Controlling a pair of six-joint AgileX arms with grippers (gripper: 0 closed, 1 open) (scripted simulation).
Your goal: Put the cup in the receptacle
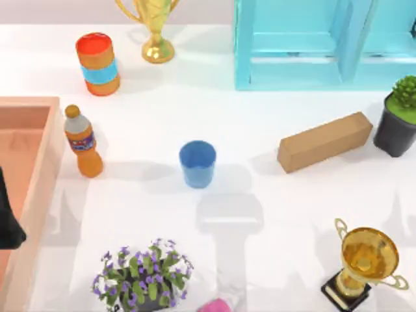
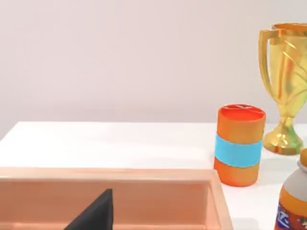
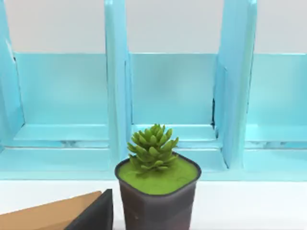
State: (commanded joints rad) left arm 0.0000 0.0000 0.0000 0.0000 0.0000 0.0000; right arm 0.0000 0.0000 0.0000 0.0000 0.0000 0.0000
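Note:
The cup (image 1: 197, 164), a small blue tumbler, stands upright and alone near the middle of the table. The receptacle (image 1: 47, 162) is a salmon bin with thick walls at the table's left edge; its far wall (image 2: 105, 175) also appears in the left wrist view. My left arm (image 1: 8, 221) is a dark shape over the receptacle, well left of the cup. A dark part of my left gripper (image 2: 96, 215) hangs above the bin's inside. A dark part of my right gripper (image 3: 96, 215) sits low before the potted succulent, far from the cup.
An orange bottle (image 1: 82, 142) stands between bin and cup. Behind it are an orange can (image 1: 97, 64) and a gold trophy (image 1: 155, 29). A turquoise shelf (image 1: 325, 42), cardboard box (image 1: 325, 141) and succulent pot (image 1: 398, 117) fill the right. A flower pot (image 1: 143, 273) and second trophy (image 1: 364, 266) stand in front.

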